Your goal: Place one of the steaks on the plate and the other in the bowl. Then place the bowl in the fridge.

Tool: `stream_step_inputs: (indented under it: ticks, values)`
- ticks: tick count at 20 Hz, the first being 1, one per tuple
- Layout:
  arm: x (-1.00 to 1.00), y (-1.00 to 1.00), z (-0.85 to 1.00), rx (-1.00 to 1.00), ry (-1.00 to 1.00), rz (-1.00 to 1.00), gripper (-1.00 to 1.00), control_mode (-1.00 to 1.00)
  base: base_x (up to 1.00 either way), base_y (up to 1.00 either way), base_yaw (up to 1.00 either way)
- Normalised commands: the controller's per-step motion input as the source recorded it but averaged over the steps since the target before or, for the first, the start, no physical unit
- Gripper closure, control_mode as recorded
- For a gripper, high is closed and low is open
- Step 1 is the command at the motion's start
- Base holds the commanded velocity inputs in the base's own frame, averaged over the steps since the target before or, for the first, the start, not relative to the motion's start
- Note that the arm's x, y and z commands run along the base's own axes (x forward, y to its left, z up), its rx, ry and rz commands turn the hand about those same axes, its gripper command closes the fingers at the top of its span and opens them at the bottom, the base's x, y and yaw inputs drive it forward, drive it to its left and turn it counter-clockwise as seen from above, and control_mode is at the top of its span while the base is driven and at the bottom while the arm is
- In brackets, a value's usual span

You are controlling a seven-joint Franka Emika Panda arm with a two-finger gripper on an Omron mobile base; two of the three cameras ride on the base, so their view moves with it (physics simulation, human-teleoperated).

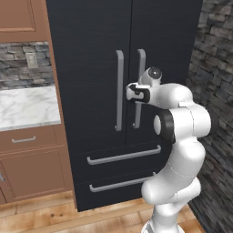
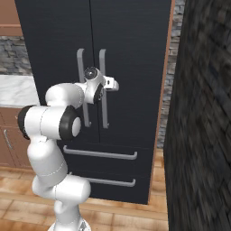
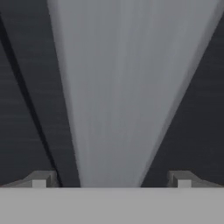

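Your pincer (image 3: 111, 179) stands wide, its two fingertips (image 3: 40, 179) set well apart at the bottom of the hand view, with a grey vertical handle (image 3: 118, 96) running up between them. Nothing is clasped: the handle fills the gap, but neither fingertip is seen pressing on it.

From the left base view, your arm (image 1: 182, 136) rises at the lower right and reaches forward to the fridge (image 1: 86, 68), a tall black unit with both upper doors closed. The hand (image 1: 139, 92) sits at the right door handle (image 1: 139, 86), about halfway up its length; the left door handle (image 1: 119, 91) stands just beside it, untouched. Two drawers below, each with a long horizontal grey bar, the upper drawer handle (image 1: 124, 156) and the lower drawer handle (image 1: 122, 183), are also closed.

The right base view agrees: the hand (image 2: 109, 84) is against the right-hand one of the paired handles (image 2: 103, 90), the fridge (image 2: 131, 54) closed behind it.

To the left of the fridge, note a white marble surface (image 1: 27, 107) over brown wooden cabinets (image 1: 32, 168), with a stone backsplash (image 1: 22, 63) above (a wall outlet is set into it). A dark stone wall (image 1: 214, 68) stands on the fridge's right. The floor (image 1: 45, 214) is wood plank.
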Motion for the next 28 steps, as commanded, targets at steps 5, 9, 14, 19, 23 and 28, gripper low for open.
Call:
stream_step_inputs:
  ticks: [5,9,14,19,23,28]
  values:
    - [0.31,0.00,0.00,0.00,-0.02,0.00,1.00,-1.00,0.00,0.00,0.00]
    - [0.00,0.00,0.01,0.00,0.01,-0.02,1.00,-1.00,0.00,0.00,0.00]
    - [-0.39,-0.13,0.24,0.01,0.00,-0.04,1.00,-1.00,0.00,0.00,0.00]
    - [-0.68,-0.31,0.23,0.09,-0.05,-0.02,1.00,-1.00,0.00,0.00,0.00]
    - [-0.69,-0.44,0.14,0.26,-0.01,0.06,1.00,-1.00,0.00,0.00,0.00]
    - [-0.64,-0.55,0.34,0.08,0.00,0.05,1.00,-1.00,0.00,0.00,0.00]
